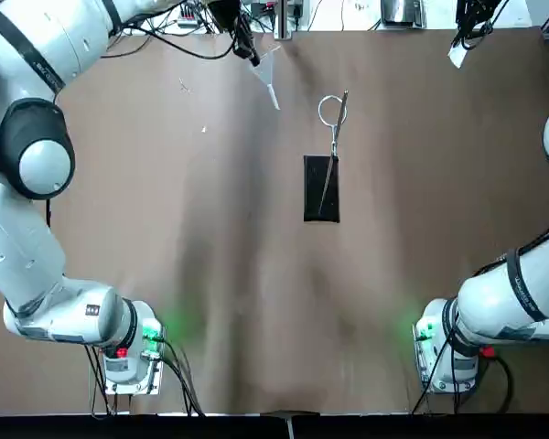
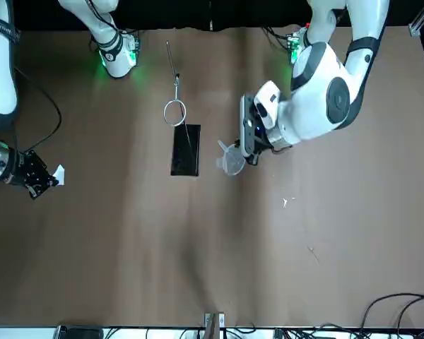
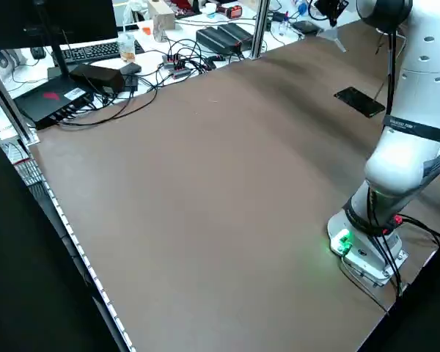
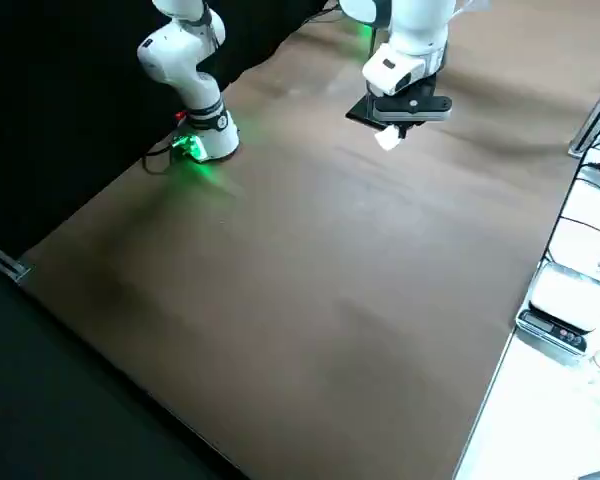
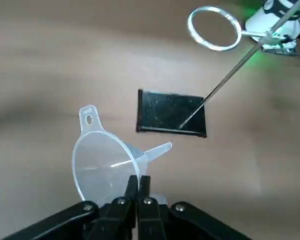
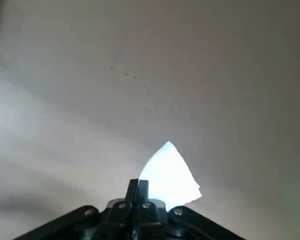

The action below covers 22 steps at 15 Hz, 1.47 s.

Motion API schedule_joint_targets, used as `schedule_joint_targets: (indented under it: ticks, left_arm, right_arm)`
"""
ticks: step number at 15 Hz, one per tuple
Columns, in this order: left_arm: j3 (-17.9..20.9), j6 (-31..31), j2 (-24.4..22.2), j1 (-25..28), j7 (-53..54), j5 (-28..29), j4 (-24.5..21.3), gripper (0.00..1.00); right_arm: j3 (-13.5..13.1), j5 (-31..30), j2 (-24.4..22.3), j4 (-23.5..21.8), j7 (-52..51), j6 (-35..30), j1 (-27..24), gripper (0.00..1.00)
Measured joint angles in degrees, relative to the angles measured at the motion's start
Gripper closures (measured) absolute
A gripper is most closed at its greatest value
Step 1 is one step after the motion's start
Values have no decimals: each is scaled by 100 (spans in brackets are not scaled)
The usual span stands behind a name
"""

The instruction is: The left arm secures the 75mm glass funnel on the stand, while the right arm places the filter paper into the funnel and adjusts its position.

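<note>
My left gripper is shut on the rim of the clear glass funnel, which is tilted with its stem toward the stand. In the top view the funnel hangs to the left of and beyond the stand's wire ring. The ring is empty. The stand's black base lies mid-table, with its rod slanting up to the ring. At the far right edge of the table my right gripper is shut on the white folded filter paper, well away from the stand.
Cables and electronics line the far table edge. Small specks lie on the brown surface left of the funnel. A side desk with a keyboard and boxes stands beyond the table. Both green-lit arm bases sit at the near edge.
</note>
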Motion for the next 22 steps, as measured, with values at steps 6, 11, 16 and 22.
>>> schedule_joint_targets:
  ticks: [6,11,16,22]
  left_arm:
    - [-420,263,5,93,2473,-1477,26,97]
    - [-421,273,3,143,3814,-2311,95,97]
    - [-472,274,-62,129,3946,-2153,505,97]
    - [-498,274,-681,-88,3721,-1304,647,97]
  right_arm:
    - [-6,0,0,1,0,1,-16,99]
    - [-6,0,0,1,0,1,-17,99]
    - [-6,0,0,1,0,2,-16,99]
    - [-6,0,0,1,0,2,-17,99]
